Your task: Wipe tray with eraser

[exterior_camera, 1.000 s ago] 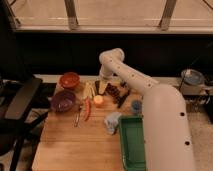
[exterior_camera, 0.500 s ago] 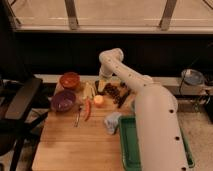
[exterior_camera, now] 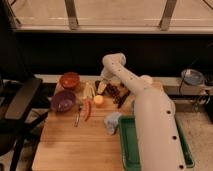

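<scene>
One tray (exterior_camera: pixel 126 150) lies near right, partly under your arm (exterior_camera: pixel 150 120). Gripper (exterior_camera: pixel 102 86) hangs at the table's (exterior_camera: pixel 65 145) far side, just beside a dark block, likely the eraser (exterior_camera: pixel 97 84); open or closed, cannot tell. Take it square across its narrow sides. Count: two bowls (exterior_camera: pixel 69 80) (exterior_camera: pixel 63 100), one chilli (exterior_camera: pixel 88 110), one eraser

A wooden worktop (exterior_camera: pixel 65 147) carries a red-orange bowl (exterior_camera: pixel 70 80) at its far left, with a purple bowl (exterior_camera: pixel 63 100) just in front of it. A pale yellow ear of corn (exterior_camera: pixel 89 90) lies beside them, and the pincer (exterior_camera: pixel 103 86) hangs just right of it. Nearer sit a small orange fruit (exterior_camera: pixel 98 100), a red chilli (exterior_camera: pixel 88 110) and a metal utensil (exterior_camera: pixel 78 115). Dark grapes (exterior_camera: pixel 115 91) lie farther right, a light blue cloth (exterior_camera: pixel 112 123) lies nearer the front, and a black chair (exterior_camera: pixel 20 107) stands to the left.
</scene>
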